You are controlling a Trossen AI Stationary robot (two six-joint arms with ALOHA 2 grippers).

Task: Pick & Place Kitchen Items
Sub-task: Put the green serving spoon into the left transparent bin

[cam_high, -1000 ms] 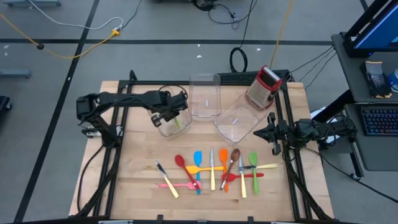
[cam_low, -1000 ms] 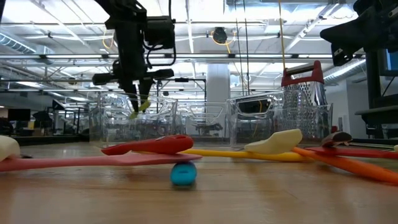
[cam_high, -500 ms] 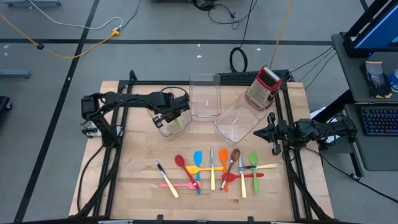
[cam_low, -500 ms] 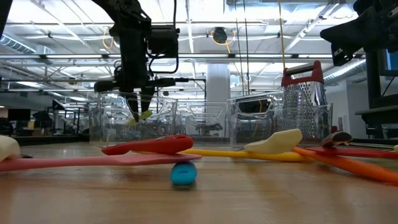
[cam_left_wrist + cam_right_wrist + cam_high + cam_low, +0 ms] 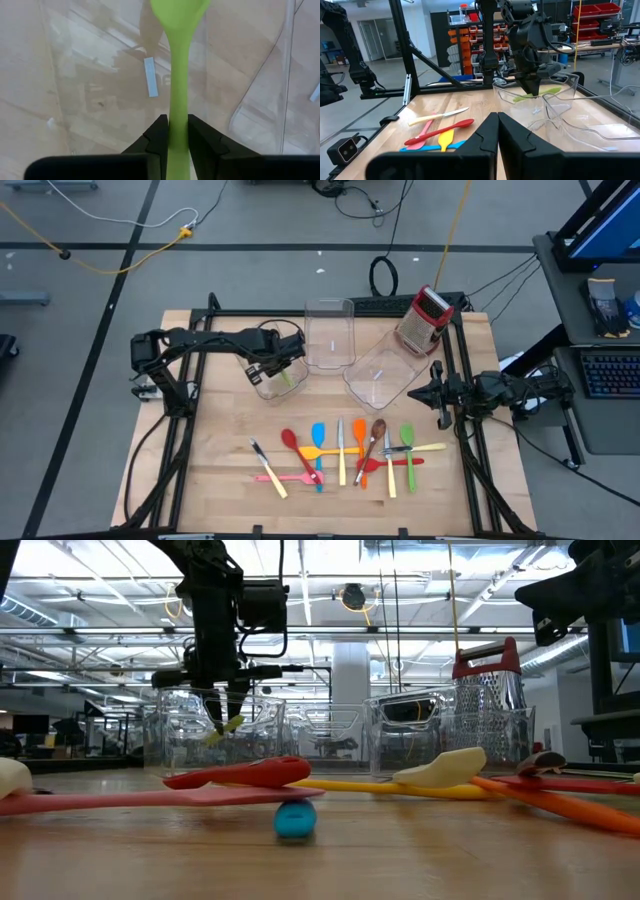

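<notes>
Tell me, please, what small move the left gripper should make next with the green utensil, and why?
Probably open wider and let go. The left gripper holds the green utensil by its handle, fingers against it, head hanging inside the clear bin. The right gripper waits shut at the table's right edge.

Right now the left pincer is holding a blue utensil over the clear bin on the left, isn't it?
Not quite: the utensil is green, not blue. The left wrist view shows it plainly, clamped between the fingers of the left pincer, and the high view shows that pincer over the leftmost clear bin. The rest is right.
</notes>
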